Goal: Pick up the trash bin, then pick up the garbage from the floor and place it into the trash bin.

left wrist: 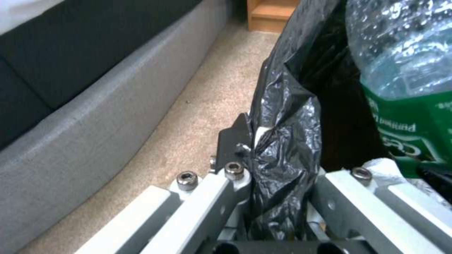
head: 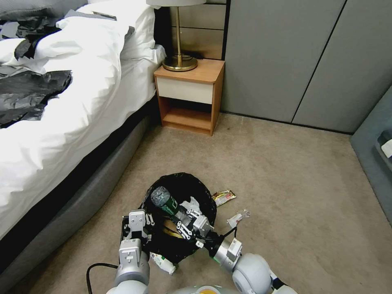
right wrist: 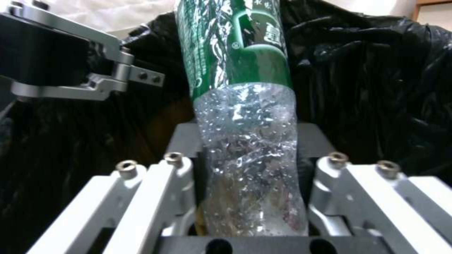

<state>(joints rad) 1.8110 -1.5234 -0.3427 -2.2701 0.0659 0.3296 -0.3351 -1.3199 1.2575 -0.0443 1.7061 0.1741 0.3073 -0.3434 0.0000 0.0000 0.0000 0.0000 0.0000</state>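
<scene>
Down on the carpet near the robot, just right of the bed, sits the trash bin [head: 185, 183], black liner crinkled over its rim. Left gripper [head: 136, 228] is clamped on the bin's near-left rim, fingers pinching liner and wall together. That's probably the only sane place to grab it: the bin looks light but thin-walled, and the bag is slick, so it could creep in the pinch. Right gripper [head: 185, 216] reaches in low from the right, forearm angled left and away over the bin's mouth, opening around the clear lower end of a plastic bottle [head: 162, 199] with a green label. It looks empty and crushable, wet with droplets inside, so I'd guess slippery if squeezed lightly. More garbage is on the floor: a yellow wrapper [head: 223, 197] and a clear wrapper [head: 237, 218] right of the bin, and a crumpled white piece [head: 163, 263] near its base.
</scene>
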